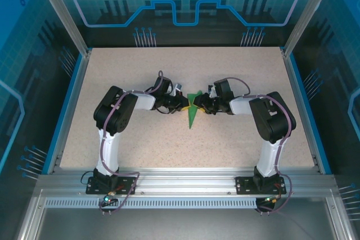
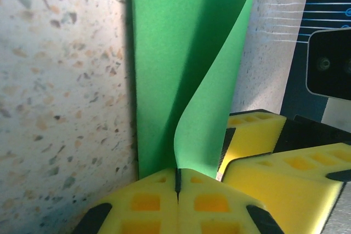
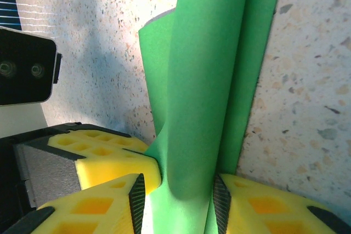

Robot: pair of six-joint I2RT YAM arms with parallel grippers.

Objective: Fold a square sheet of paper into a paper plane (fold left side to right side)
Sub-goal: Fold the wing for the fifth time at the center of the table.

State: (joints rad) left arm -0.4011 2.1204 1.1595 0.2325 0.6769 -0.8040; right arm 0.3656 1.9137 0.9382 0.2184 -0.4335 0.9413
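The bright green square sheet of paper (image 1: 192,114) lies mid-table, folded into a narrow shape whose point faces the near edge. One flap (image 2: 211,97) curls up off the flat layer (image 2: 156,80). My left gripper (image 2: 177,175) is shut on the lower edge of that raised flap; from above it (image 1: 184,103) reaches in from the left. My right gripper (image 3: 178,193) comes from the right (image 1: 201,104). Its jaws stand apart astride a bulging fold of the paper (image 3: 208,80), with a gap showing at the left pad (image 3: 137,198).
The two grippers are almost touching over the paper: the right one's yellow fingers (image 2: 274,152) crowd the left wrist view, and the left one's finger (image 3: 109,154) sits beside the right jaws. A speckled table (image 1: 140,71) has blue raised edges (image 1: 70,105).
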